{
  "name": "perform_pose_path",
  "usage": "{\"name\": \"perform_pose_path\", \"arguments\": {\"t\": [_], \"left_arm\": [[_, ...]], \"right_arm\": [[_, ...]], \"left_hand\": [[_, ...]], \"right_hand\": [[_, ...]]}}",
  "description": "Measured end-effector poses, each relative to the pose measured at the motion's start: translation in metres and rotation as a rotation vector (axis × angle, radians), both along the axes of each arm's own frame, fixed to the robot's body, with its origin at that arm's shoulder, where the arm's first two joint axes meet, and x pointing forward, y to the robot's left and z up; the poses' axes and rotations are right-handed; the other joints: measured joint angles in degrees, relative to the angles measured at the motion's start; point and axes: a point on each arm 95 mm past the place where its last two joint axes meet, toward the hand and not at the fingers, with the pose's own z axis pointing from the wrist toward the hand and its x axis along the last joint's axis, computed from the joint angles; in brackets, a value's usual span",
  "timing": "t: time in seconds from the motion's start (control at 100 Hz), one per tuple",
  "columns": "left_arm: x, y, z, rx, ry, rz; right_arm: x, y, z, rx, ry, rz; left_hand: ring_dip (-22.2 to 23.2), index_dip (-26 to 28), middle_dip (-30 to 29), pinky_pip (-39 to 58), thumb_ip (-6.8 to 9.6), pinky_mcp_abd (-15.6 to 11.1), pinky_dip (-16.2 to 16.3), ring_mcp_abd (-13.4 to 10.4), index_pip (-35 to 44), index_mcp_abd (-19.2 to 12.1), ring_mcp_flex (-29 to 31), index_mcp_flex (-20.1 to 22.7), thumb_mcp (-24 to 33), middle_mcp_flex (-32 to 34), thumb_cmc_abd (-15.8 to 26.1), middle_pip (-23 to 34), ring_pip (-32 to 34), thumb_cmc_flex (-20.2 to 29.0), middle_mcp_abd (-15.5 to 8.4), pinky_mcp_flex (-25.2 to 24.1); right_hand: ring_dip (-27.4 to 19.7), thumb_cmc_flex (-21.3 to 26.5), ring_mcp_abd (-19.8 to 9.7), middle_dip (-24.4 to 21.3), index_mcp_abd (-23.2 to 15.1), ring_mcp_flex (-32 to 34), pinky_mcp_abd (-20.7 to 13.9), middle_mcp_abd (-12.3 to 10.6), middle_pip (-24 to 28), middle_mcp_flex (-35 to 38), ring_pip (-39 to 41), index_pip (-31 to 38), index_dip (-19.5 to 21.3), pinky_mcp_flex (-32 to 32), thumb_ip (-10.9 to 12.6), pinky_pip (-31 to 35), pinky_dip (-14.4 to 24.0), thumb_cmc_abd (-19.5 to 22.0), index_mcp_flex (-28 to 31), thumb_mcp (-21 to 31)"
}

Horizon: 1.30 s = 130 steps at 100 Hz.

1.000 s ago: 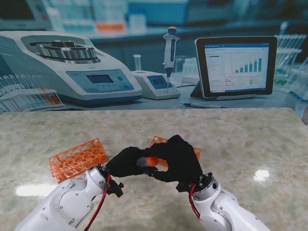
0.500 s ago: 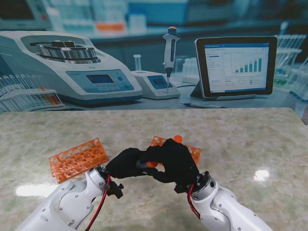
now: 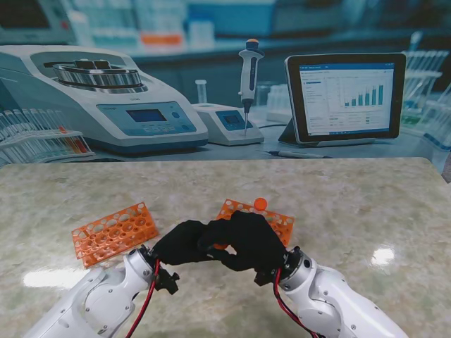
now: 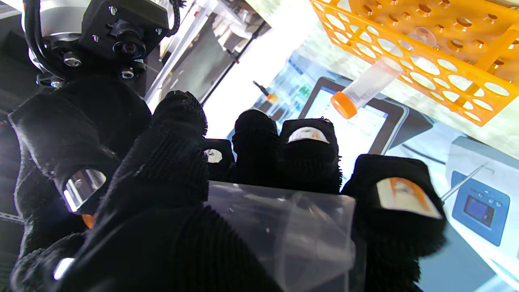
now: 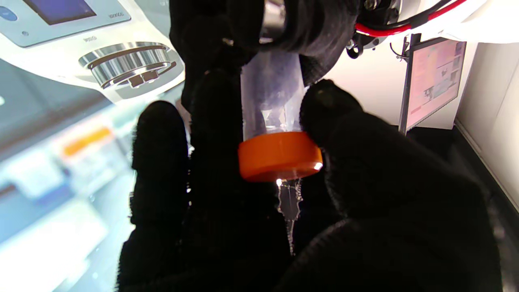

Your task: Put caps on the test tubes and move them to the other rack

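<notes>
The capping step is in hand, and by my reading most of the task is still ahead. The left hand is closed around a clear test tube, its fingers wrapped round the barrel. The right hand meets it from the right and pinches the orange cap, which sits on the mouth of that tube. Whether it is screwed fully home I cannot tell. Both hands hover close together at the near middle of the marble table.

Just behind them, slightly right, lies one orange rack with one capped tube standing in it, its orange top showing past the right hand. The second orange rack sits to the left, well apart from the first, and looks to hold nothing (its holes are small in the stand's view, so I would not swear to it). So one tube appears finished as far as capping goes, one is being capped, and the transfer of either to the other rack seems not yet done.

Against the picture from a second ago, both hands have drawn nearer to me and a little lower. That uncovers more of the right rack and the orange top of the capped tube, which the right hand hid then. The racks themselves have not shifted.
</notes>
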Motion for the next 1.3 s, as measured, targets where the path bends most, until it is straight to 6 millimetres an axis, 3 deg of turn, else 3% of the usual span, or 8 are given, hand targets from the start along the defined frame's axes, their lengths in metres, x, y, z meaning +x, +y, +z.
{"name": "perform_pose_path", "arguments": {"t": [0.11,0.29,0.54,0.9,1.3], "left_arm": [[-0.001,0.0,-0.001,0.0,0.003,0.0],[-0.003,-0.001,0.0,-0.002,0.001,-0.003],[-0.004,-0.002,0.001,-0.007,-0.004,-0.008],[-0.005,-0.006,0.006,-0.024,0.004,-0.017],[-0.005,-0.007,0.008,-0.027,0.006,-0.027]], "right_arm": [[0.001,0.0,0.001,-0.006,0.017,0.017],[0.001,-0.001,0.002,-0.008,0.029,0.043],[0.003,-0.001,0.005,0.008,0.035,0.068],[0.002,0.0,0.009,0.059,0.031,0.08],[0.0,0.001,0.01,0.097,0.047,0.1]], "left_hand": [[0.0,0.0,0.0,0.0,0.0,0.0,-0.01,0.0,0.0,0.01,0.0,0.0,0.0,0.0,0.0,0.0,0.0,0.0,0.0,0.0],[0.0,0.0,0.0,0.0,0.0,0.0,-0.01,0.0,0.0,0.01,0.0,0.0,0.0,0.0,-0.02,-0.02,0.0,-0.01,-0.01,-0.25],[-0.37,0.0,0.0,-0.05,0.0,0.0,-0.12,0.0,0.0,0.01,0.0,0.0,0.0,0.0,-0.05,-1.14,-0.76,-0.68,-0.01,-1.84],[-1.98,-3.14,-5.0,-5.36,0.0,2.3,0.74,1.74,-2.16,-0.9,-3.33,-1.45,-0.26,-3.49,-0.34,-8.19,-10.22,-1.41,-0.01,-10.76],[-2.75,-8.36,-7.42,-13.27,0.0,4.72,2.85,2.88,-5.21,-2.39,-5.69,-3.8,-3.74,-5.54,-0.35,-11.44,-17.3,-1.46,0.72,-17.68]], "right_hand": [[-0.56,0.0,0.0,1.21,0.58,0.98,-0.04,0.1,0.45,-0.22,0.76,-0.21,1.62,1.49,-0.01,0.07,0.01,0.01,0.55,0.0],[2.81,-0.15,0.05,3.02,0.65,1.74,-0.06,1.11,1.12,-0.28,6.18,0.06,4.41,4.09,-0.03,2.05,0.16,0.02,2.96,0.65],[5.13,-3.87,-0.25,3.54,0.95,3.0,-0.06,1.53,2.9,0.78,15.89,-0.24,6.15,7.84,-0.03,6.93,2.35,-1.64,6.28,6.87],[5.14,-4.31,-0.53,2.63,0.71,3.58,-0.06,3.65,3.23,3.46,19.24,-0.24,6.71,8.3,-0.03,8.16,2.97,-1.64,6.3,7.84],[5.13,-4.31,-0.12,1.99,0.71,4.34,0.36,4.77,3.23,4.23,19.79,-0.61,6.75,8.64,-0.03,8.43,3.04,-2.35,6.88,8.67]]}}
